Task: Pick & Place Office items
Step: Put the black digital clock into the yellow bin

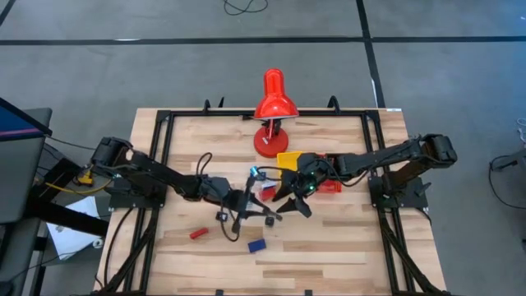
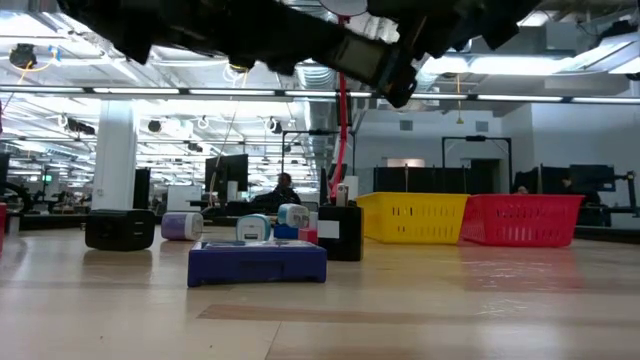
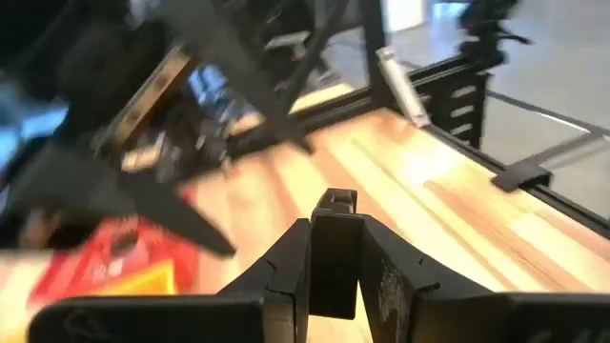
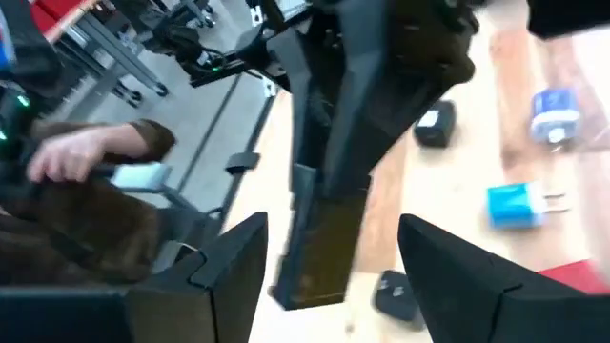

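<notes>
My left gripper (image 3: 334, 291) is shut on a black flat block (image 3: 334, 243) above the table's middle (image 1: 261, 212). My right gripper (image 4: 332, 229) is open. Its fingers are still short of that block (image 4: 322, 243). A red block (image 1: 197, 233) and a blue block (image 1: 256, 245) lie flat on the table nearer the front. In the low view, the blue block (image 2: 257, 262), a black cube (image 2: 340, 232), small white and blue pieces (image 2: 255, 228) and a black piece (image 2: 120, 228) rest on the table. My left gripper pinches the black flat block between its two fingers (image 3: 286, 276) by its lower part (image 3: 334, 276). The block's free end (image 3: 335, 202) sticks out past the fingertips. The block is lifted clear of the table, just off my right gripper's open fingertips.
A red desk lamp (image 1: 274, 111) stands at the far middle. A yellow tray (image 1: 289, 159) and a red tray (image 1: 330, 186) sit right of centre, under my right arm. A person's hand and brown sleeve (image 4: 86, 162) show beyond the table. Bare wood lies at the near right.
</notes>
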Tool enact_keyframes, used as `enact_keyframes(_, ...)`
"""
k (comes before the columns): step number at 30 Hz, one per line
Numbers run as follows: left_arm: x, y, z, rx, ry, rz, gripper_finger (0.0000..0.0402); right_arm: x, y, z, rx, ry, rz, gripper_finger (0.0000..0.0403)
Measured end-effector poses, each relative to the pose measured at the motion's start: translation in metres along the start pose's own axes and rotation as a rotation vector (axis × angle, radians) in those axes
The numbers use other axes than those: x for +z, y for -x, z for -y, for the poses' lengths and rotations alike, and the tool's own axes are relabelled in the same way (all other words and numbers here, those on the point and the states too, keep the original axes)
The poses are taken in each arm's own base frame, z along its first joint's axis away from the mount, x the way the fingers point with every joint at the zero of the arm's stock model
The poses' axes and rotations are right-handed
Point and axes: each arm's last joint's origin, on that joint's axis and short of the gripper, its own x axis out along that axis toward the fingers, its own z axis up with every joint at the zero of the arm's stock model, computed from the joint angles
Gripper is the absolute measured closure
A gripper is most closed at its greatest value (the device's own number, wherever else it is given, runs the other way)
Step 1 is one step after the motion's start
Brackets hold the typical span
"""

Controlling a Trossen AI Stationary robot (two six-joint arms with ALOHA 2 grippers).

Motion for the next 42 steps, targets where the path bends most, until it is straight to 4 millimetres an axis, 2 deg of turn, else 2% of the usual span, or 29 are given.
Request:
enact_keyframes(4,0.004,0.009,-0.009,0.164,0.183,-0.060,0.0340,-0.002,-0.001,0.001,-0.094,0.126,-0.003,0.0173)
enact_keyframes(7,0.005,0.016,-0.015,0.185,0.284,-0.095,0.0339,-0.005,-0.002,0.001,-0.204,0.211,-0.009,0.0173)
enact_keyframes(10,0.008,0.020,-0.016,0.185,0.313,-0.104,0.0338,-0.005,-0.004,-0.001,-0.273,0.268,0.002,0.0173)
enact_keyframes(16,0.010,0.021,-0.017,0.188,0.361,-0.087,0.0338,-0.002,-0.003,0.000,-0.313,0.220,0.049,0.0176)
enact_keyframes(29,0.011,0.021,-0.025,0.240,0.422,-0.048,0.0337,-0.004,-0.004,-0.001,-0.343,0.183,0.041,0.0218)
enact_keyframes(34,0.012,0.021,-0.024,0.238,0.422,-0.046,0.0337,-0.004,-0.004,0.000,-0.355,0.182,0.040,0.0260)
enact_keyframes(39,0.012,0.021,-0.024,0.243,0.414,-0.045,0.0332,-0.004,-0.004,0.000,-0.363,0.173,0.040,0.0348)
enact_keyframes(42,0.012,0.021,-0.025,0.237,0.408,-0.044,0.0321,-0.004,-0.004,0.000,-0.363,0.178,0.041,0.0357)
